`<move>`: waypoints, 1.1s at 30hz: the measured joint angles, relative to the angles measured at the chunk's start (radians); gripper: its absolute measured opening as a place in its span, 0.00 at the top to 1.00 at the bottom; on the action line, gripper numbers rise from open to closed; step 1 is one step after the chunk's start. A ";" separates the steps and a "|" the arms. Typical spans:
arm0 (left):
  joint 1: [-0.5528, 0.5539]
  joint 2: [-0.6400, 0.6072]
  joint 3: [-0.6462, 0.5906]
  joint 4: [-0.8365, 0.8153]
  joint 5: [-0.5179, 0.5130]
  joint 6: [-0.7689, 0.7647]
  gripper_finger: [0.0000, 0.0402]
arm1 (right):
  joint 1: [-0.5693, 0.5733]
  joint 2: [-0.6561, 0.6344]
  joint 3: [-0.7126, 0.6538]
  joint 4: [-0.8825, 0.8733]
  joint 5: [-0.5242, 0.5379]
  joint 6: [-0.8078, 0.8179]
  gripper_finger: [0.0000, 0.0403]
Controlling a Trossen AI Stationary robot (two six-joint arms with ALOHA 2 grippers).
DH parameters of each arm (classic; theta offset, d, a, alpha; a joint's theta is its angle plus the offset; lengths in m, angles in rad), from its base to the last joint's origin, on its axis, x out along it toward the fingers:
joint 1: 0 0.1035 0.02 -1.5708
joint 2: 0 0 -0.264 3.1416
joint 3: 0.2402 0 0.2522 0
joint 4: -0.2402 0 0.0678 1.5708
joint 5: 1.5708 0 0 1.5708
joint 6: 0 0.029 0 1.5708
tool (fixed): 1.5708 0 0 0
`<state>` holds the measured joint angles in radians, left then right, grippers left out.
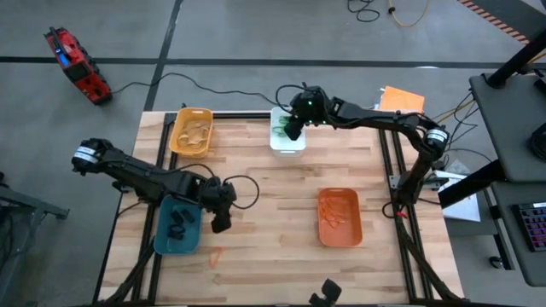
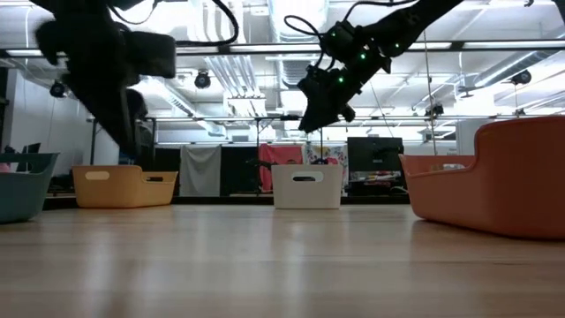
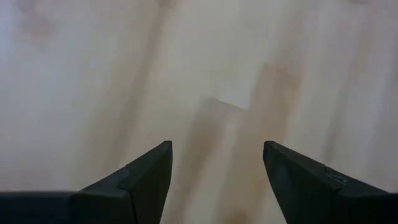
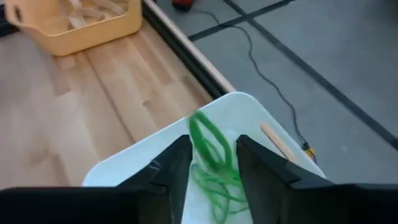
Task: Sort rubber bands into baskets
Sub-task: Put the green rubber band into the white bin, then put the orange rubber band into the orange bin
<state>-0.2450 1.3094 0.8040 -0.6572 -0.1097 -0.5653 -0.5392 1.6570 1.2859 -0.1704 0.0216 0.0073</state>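
My right gripper (image 4: 212,155) is open and hangs above the white basket (image 1: 287,145) at the table's far edge. A green rubber band (image 4: 205,140) shows blurred between its fingers, over more green bands (image 4: 214,183) lying in the basket. My left gripper (image 3: 216,163) is open and empty over bare wood, just right of the teal basket (image 1: 166,243), which holds black bands (image 1: 177,223). The yellow basket (image 1: 192,132) holds tan bands. The orange basket (image 1: 339,217) holds orange bands. One orange band (image 1: 216,254) lies on the table near the front. My right gripper's fingers (image 4: 177,165) stand on either side of the green band's loop (image 4: 200,127), pointing down over the white basket. I cannot tell whether they touch the band.
A tan strip (image 4: 277,140) of wood shows through the handle slot of the white basket. A black object (image 1: 324,292) sits at the table's near edge. An orange sheet (image 1: 401,98) lies past the far right corner. Bare wood lies between the baskets in the middle.
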 joint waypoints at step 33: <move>-0.357 0.399 0.263 -0.107 0.191 -0.587 0.41 | 0.483 -0.316 -0.065 -0.332 -0.046 0.196 0.64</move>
<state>-0.6017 1.7080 1.0668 -0.7640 0.0811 -1.1527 -0.0559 1.3411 1.2205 -0.5026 -0.0245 0.2031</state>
